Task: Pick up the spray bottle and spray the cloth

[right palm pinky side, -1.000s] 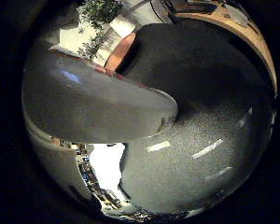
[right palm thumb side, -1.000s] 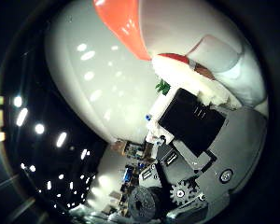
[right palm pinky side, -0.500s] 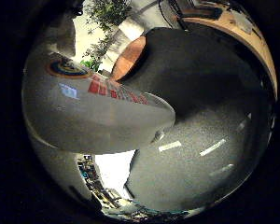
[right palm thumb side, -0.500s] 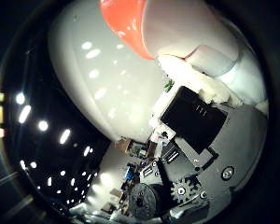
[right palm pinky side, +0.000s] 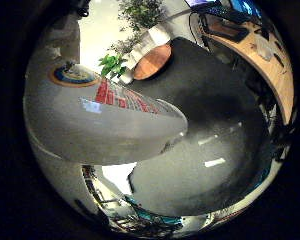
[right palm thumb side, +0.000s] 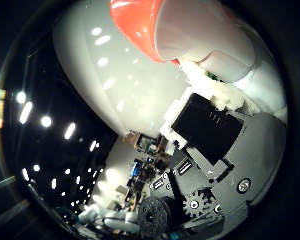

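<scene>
White plastic of the spray bottle (right palm pinky side: 97,125) fills both palm views, its long axis across the palm; the hand (right palm thumb side: 215,135) curls round it, a finger by the red-orange trigger (right palm thumb side: 137,22); part of the white cloth shows.

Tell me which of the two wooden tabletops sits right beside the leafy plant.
The round tabletop, next to the plant; the long curved desk lies apart from it and carries dark objects.
</scene>
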You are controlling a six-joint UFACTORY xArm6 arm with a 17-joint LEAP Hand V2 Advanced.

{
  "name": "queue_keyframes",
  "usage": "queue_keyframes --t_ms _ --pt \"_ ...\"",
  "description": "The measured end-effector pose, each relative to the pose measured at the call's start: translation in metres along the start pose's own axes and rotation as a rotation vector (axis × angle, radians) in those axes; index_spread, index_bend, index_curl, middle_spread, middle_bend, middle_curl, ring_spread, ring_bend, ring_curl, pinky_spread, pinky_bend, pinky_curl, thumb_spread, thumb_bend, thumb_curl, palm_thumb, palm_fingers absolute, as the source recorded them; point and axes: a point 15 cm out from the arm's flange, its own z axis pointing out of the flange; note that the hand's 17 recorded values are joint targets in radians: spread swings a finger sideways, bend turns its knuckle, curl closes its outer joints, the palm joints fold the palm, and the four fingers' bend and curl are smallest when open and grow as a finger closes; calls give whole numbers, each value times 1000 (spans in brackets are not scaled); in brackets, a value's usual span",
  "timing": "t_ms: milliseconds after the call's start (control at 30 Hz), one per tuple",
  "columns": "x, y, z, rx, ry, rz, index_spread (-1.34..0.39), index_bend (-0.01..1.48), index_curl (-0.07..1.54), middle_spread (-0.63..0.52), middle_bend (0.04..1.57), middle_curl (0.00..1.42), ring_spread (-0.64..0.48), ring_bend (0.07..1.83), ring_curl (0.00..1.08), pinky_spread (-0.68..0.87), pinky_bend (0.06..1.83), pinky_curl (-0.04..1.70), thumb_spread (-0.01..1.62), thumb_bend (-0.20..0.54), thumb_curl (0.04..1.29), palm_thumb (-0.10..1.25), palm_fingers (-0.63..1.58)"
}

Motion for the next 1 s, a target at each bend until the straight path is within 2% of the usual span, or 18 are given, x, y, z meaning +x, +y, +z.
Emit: queue_keyframes --t_ms 167,333,533,633,733,900,1000 --pt "-36 52 -12 -188 2 -12 -272 1153 691 -187 1330 738 -218 1402 644 -302 1329 607 815 -11 1033 1052 1199" --pt "-64 74 -8 -290 54 -73 -271 1157 689 -186 1334 735 -219 1400 646 -300 1330 615 810 -11 1053 1049 1197" --pt "-110 60 7 -406 162 -199 -272 1163 689 -186 1337 731 -220 1399 649 -301 1327 624 798 -11 1070 1045 1196" --pt "-124 38 23 -417 239 -244 -272 1164 690 -186 1338 730 -220 1399 651 -301 1325 627 796 -11 1076 1044 1195" --pt "-125 26 46 -427 314 -277 -272 1165 690 -186 1340 729 -221 1397 652 -301 1324 630 792 -12 1080 1044 1193" --pt "-117 36 101 -516 427 -331 -272 1166 690 -186 1344 728 -222 1396 654 -303 1328 633 775 -12 1086 1042 1192" --pt "-100 35 126 -520 470 -325 -272 1167 690 -188 1348 731 -223 1398 656 -303 1328 634 768 -13 1088 1043 1191"
